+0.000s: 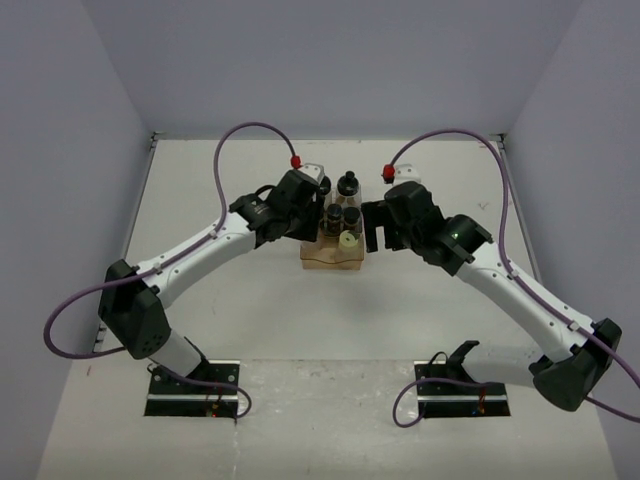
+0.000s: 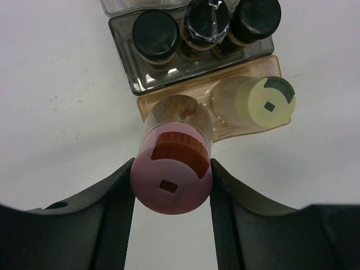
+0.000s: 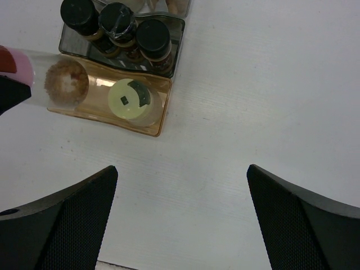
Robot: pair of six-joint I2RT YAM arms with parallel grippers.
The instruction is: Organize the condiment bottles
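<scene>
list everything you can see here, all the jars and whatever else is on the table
pink-capped jar: 1, clear with brown contents, gripped over the tan front step of the rack
yellow-green-capped jar: 1, pale contents, in the tan front step beside the pink one
black-capped jars: 3 in the grey middle step, at least 1 more behind them
rack: 1, stepped, clear, grey and tan, mid-table
table: 1, white
cables: 2, purple, one looping off each arm
left fingers: black, closed on the pink-capped jar
right fingers: black, spread, nothing between them, right of the rack
</scene>
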